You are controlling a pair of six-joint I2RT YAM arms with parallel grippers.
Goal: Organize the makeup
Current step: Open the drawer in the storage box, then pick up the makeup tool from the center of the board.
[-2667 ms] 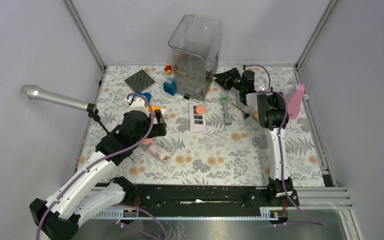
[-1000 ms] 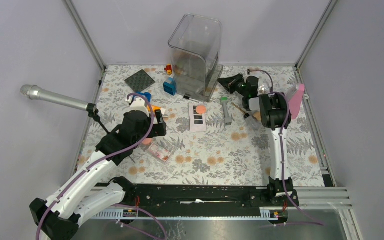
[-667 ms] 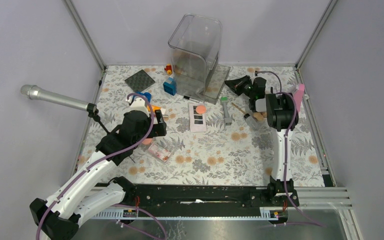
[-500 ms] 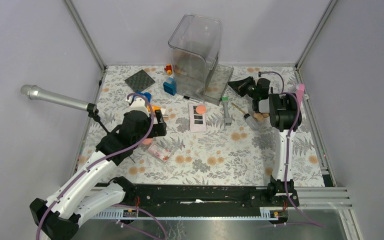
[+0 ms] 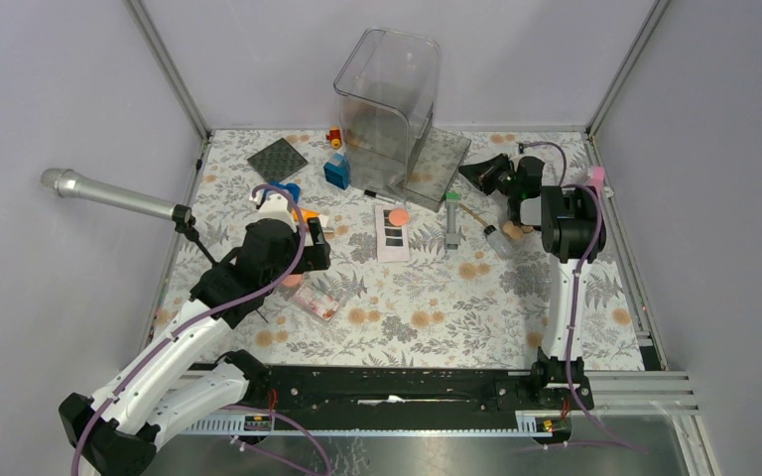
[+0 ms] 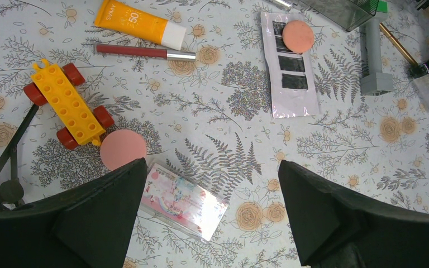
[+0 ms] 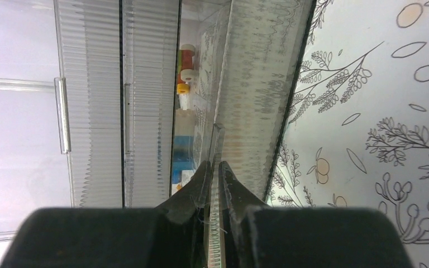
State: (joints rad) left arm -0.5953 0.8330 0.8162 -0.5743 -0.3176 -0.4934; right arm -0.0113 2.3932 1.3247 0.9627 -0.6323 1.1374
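My left gripper (image 6: 212, 167) hangs open above a clear pink-shade palette (image 6: 184, 201), with a coral-pink disc (image 6: 123, 149) just beyond its left finger. Farther off lie a white palette with dark squares (image 6: 290, 78), a second coral disc (image 6: 298, 36) resting on it, a grey tube with a green cap (image 6: 375, 61) and a tan-handled brush (image 6: 402, 47). My right gripper (image 7: 213, 164) is shut on the thin edge of the clear drawer that slides out from the tall clear container (image 5: 387, 89). From above, the right gripper (image 5: 478, 171) sits to the right of the container.
An orange sunscreen tube (image 6: 139, 23), a red pencil (image 6: 145, 52) and a yellow toy car (image 6: 70, 103) lie to the left. A silver microphone (image 5: 109, 193) on a stand pokes in from the left. A dark square mat (image 5: 278, 159) and blue block (image 5: 336, 171) sit near the container.
My right gripper has drawn to the right, now shut on the clear drawer, which has slid out from the container. The left arm has stayed still.
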